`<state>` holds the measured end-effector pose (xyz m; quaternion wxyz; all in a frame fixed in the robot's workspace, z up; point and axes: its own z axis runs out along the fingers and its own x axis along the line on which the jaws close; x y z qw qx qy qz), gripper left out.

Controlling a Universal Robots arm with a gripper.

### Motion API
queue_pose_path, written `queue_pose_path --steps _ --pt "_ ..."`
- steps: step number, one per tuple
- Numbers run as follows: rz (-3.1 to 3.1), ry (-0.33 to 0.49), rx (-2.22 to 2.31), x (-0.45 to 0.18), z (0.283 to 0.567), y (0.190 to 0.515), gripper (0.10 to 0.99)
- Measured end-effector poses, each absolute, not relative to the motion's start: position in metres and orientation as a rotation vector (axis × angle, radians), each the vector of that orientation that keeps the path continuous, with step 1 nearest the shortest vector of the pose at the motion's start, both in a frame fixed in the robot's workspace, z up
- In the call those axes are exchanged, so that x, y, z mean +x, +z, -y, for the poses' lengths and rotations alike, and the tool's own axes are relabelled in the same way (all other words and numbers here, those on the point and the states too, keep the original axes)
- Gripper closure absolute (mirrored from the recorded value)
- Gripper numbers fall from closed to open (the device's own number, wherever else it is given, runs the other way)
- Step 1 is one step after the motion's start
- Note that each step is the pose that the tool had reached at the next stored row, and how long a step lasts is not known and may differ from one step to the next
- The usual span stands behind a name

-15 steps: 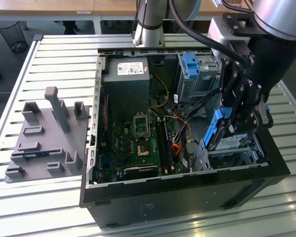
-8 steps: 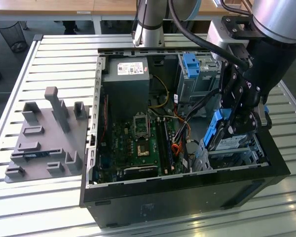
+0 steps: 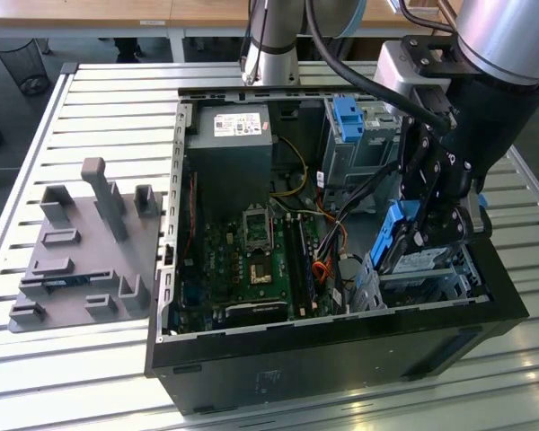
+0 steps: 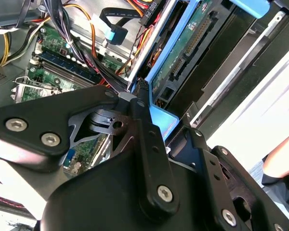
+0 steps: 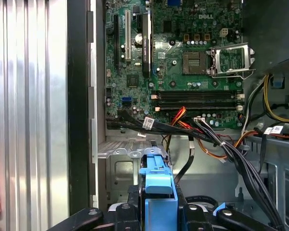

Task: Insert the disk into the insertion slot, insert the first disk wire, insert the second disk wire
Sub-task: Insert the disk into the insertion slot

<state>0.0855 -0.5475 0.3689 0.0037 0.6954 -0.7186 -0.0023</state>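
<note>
Your pincer [image 3: 428, 226] pinches the disk [image 3: 397, 242], seemingly by its edges; the disk's long axis stands steep, lower end just above the slot [image 3: 431, 283].

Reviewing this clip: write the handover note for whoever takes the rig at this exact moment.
Gripper: shut on the disk, gripping its blue carrier.
Disk: held tilted just above the insertion slot, at the case's side on the exterior view's right; not seated.
Wires: loose cables lie across the case beside the motherboard; the disk's connectors look bare in the second wrist view.
Done: disk brought to the slot.
Left: seat the disk, insert both disk wires.
</note>
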Motion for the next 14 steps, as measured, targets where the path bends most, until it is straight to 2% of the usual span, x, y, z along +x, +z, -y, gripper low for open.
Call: queue_pose_path --steps 14 --pt "2.252 -0.007 2.180 0.0855 0.5475 0.3616 0.722"
